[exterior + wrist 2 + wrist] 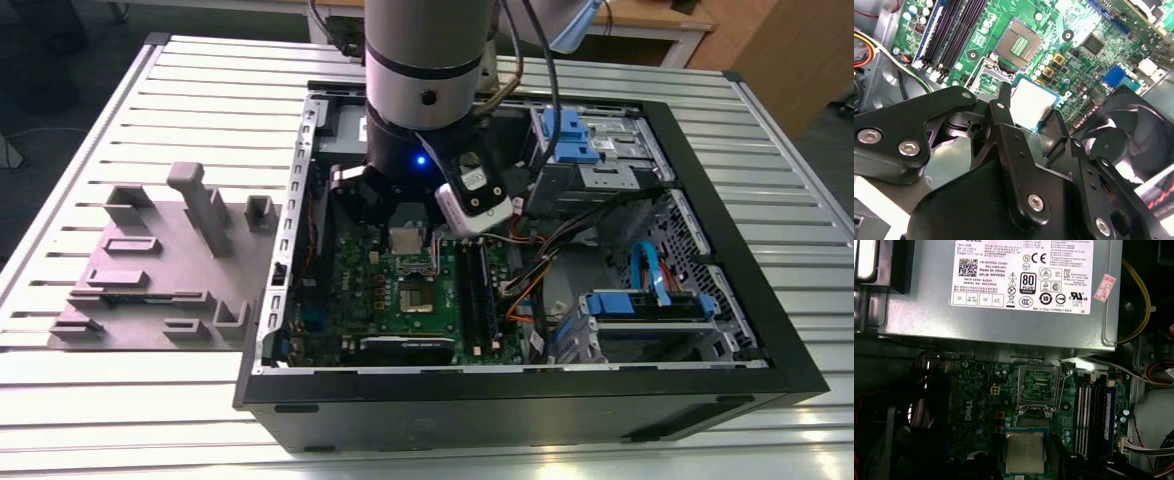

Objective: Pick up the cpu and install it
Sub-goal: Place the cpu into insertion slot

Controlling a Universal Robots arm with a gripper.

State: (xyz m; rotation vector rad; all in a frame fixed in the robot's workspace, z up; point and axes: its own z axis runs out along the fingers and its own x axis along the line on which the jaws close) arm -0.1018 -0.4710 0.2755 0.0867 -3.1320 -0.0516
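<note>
Your gripper (1030, 114) is clamped on the cpu (1030, 97), w/ chip held flat above the mobo (979, 405). It's near the socket (1039, 385) but not seated in it. The psu (1004, 290) sits just beyond the socket.
</note>
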